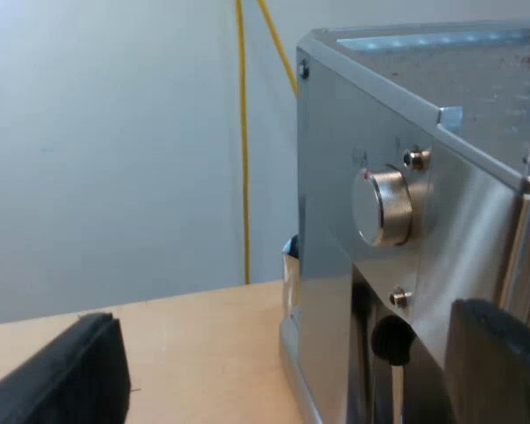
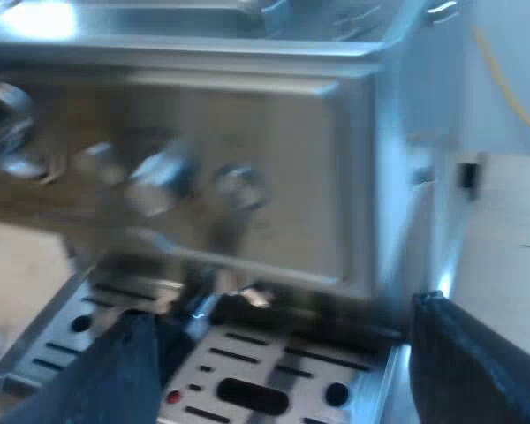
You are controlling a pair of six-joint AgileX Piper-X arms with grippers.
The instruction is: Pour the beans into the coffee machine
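The espresso machine [image 1: 442, 230] shows its steel side panel, with a round metal knob [image 1: 382, 208] on it and its flat top above. My left gripper [image 1: 287, 322] is open, and the machine's corner edge lies between its black fingers [image 1: 66, 375] without being touched. My right gripper [image 2: 283, 314] is also open and empty. It faces the espresso machine's front [image 2: 247, 150], just above the slotted drip tray [image 2: 247, 353]. Several metal knobs [image 2: 163, 181] line the front panel.
The machine stands on a light wooden table [image 1: 194, 336]; that table [image 2: 512, 230] also runs beside the machine. A pale wall [image 1: 115, 132] rises behind, with a yellow cord [image 1: 242, 141] hanging down it. A small red dot [image 2: 172, 397] sits in the drip tray.
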